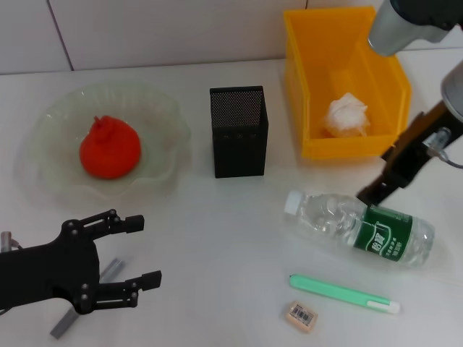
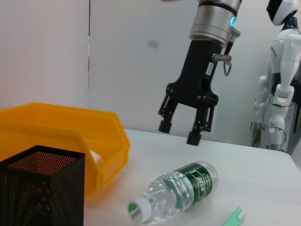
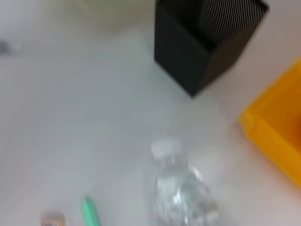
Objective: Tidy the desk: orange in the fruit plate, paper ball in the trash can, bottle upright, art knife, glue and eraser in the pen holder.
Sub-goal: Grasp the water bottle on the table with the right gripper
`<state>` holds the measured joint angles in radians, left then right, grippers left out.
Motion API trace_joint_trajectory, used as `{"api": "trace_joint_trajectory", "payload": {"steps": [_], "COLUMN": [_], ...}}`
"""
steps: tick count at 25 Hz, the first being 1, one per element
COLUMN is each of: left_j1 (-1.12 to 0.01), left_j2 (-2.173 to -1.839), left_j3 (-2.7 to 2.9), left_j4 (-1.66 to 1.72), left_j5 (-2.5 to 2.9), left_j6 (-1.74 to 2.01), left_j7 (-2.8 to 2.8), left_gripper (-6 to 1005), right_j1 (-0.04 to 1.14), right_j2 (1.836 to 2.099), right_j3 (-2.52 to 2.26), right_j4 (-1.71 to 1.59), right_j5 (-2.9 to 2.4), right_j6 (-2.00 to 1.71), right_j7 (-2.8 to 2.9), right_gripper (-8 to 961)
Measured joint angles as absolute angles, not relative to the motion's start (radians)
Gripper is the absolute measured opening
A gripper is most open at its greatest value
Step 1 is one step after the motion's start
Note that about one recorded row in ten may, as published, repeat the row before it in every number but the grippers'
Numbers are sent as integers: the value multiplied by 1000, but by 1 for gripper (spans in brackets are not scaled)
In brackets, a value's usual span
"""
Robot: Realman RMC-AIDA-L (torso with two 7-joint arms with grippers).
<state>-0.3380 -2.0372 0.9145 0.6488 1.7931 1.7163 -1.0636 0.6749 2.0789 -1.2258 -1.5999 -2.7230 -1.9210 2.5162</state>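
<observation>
While the orange [image 1: 109, 150] sits in the fruit plate [image 1: 163, 116] upper left and the paper ball [image 1: 347, 116] in the trash can [image 1: 304, 79] upper right | your right gripper [image 2: 181, 129], jaws spread, hovers over the lying bottle [image 1: 359, 228] | eraser [image 1: 302, 316], green knife [image 1: 344, 294] still out | left gripper [image 1: 137, 253] idle, spread, lower left.

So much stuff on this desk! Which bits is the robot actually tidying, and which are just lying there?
Part of the job:
orange in the fruit plate
paper ball in the trash can
bottle, on its side
eraser
pen holder
green art knife

Just lying about:
grey bar under the left gripper
</observation>
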Motion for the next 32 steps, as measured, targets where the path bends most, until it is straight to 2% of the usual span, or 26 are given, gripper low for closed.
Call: {"api": "trace_joint_trajectory", "payload": {"steps": [13, 32], "left_j1": [-334, -345], "left_j2": [-2040, -2039], "left_j3": [914, 914], "left_j4": [649, 649], "left_j5": [1793, 1793], "left_j6": [1713, 1688], "left_j7": [-1067, -1070], "left_gripper": [861, 861], "right_j1": [608, 618], "right_j2": [2082, 2083], "right_j3": [-1295, -1382], "right_j4": [-1588, -1414], "right_j5": [-2793, -2762], "right_j6": [-1902, -1761], "right_j7": [2464, 2466], "right_gripper": [824, 823]}}
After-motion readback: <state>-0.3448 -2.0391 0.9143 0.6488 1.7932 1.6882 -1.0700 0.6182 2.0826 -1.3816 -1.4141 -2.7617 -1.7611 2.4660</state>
